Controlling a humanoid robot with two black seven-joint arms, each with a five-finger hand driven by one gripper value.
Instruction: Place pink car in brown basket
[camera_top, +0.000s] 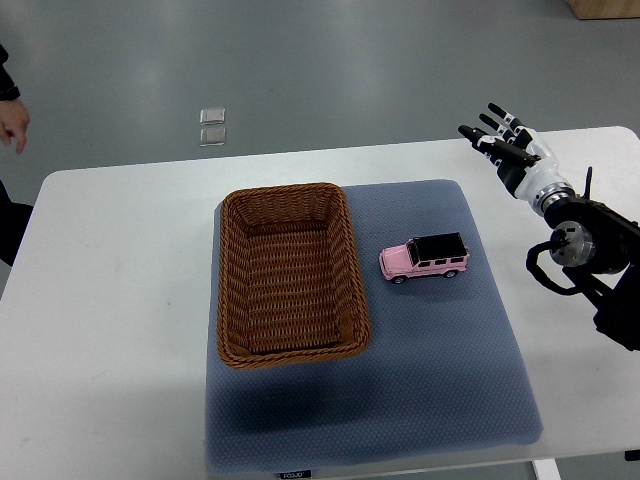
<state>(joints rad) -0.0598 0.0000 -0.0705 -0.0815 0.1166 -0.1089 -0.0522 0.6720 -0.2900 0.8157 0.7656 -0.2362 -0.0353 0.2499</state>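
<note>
A pink toy car (425, 258) with a black roof stands on the blue-grey mat, just right of the brown wicker basket (236, 290). The basket is empty and lies lengthwise on the mat's left half. My right hand (503, 139) is raised at the table's far right, above and to the right of the car, well apart from it. Its fingers (491, 124) are spread and hold nothing. My left arm does not show.
The blue-grey mat (440, 360) covers the middle of the white table (110, 300). A person's hand (14, 125) and dark sleeve show at the far left edge. Two small square plates (212, 125) lie on the grey floor beyond the table.
</note>
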